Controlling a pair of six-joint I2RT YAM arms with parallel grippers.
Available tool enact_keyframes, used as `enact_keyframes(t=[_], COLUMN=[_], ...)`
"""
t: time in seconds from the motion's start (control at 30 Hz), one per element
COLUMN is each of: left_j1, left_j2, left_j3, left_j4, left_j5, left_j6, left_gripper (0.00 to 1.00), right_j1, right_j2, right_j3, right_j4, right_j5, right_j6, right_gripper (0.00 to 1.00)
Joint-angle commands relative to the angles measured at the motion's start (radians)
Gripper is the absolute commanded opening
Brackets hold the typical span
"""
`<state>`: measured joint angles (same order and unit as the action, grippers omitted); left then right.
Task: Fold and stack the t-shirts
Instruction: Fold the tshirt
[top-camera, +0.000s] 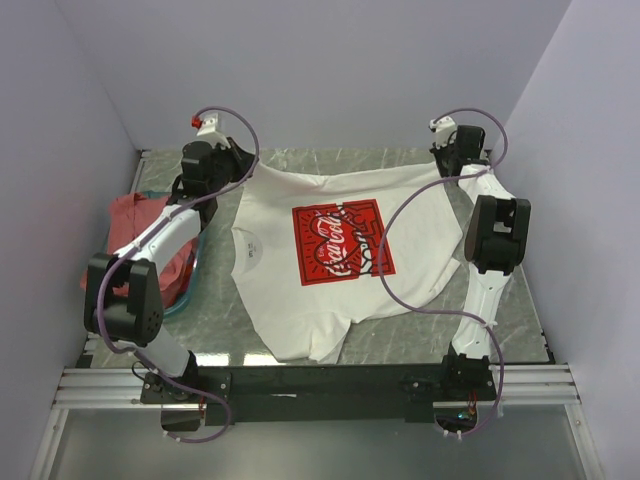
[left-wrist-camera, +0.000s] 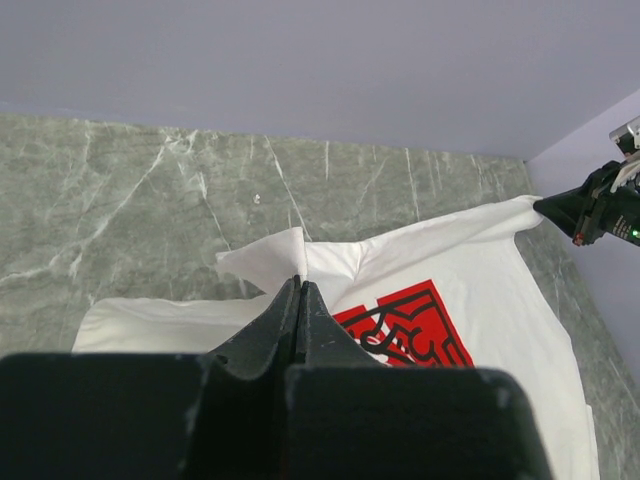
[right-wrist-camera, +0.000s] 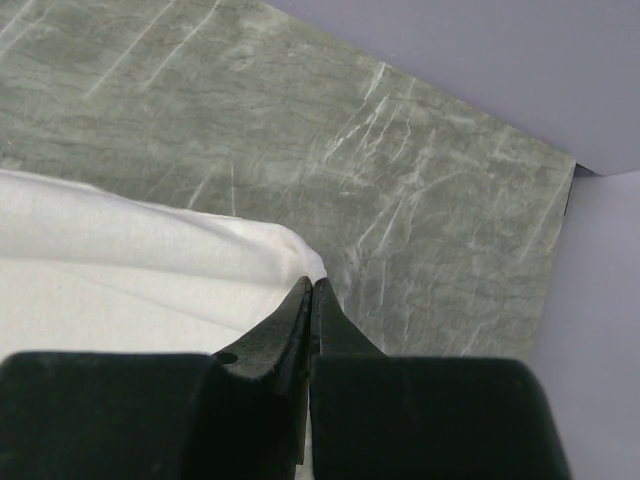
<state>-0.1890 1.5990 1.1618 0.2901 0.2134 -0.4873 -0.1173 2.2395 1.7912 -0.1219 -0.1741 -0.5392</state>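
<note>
- Black rail (top-camera: 320, 382), carrying both arm bases, runs along the near side of the white t-shirt (top-camera: 300, 310).
- Left of the white t-shirt, the red t-shirt (top-camera: 135, 215) lies bunched over a teal basket (top-camera: 186, 292).
- At its far left corner, the left gripper (left-wrist-camera: 300, 287) pinches the cloth, jaws closed.
- Spread flat, it shows its red print up.
- At its far right corner, the right gripper (right-wrist-camera: 311, 287) is clamped on the cloth.

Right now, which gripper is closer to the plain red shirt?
Left. The left gripper pinches a far corner of the white t-shirt, close beside the red t-shirt; the right gripper pinches the other far corner, across the table.
</note>
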Motion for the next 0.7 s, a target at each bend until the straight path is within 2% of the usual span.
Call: enact_keyframes(t=[0.0, 0.67], left_j1=[-0.007, -0.027], left_j2=[-0.053, -0.123], left_j3=[-0.013, -0.074], left_j4=[0.024, 0.001], left_j5=[0.024, 0.006], left_j6=[0.003, 0.007], left_gripper=[0.0, 0.0], right_j1=[0.005, 0.002], right_j2=[-0.012, -0.057], right_j3=[-0.019, -0.098], right_j4=[0.047, 0.077], right_j5=[0.013, 0.015], right_j6=[-0.015, -0.03], right_gripper=[0.0, 0.0])
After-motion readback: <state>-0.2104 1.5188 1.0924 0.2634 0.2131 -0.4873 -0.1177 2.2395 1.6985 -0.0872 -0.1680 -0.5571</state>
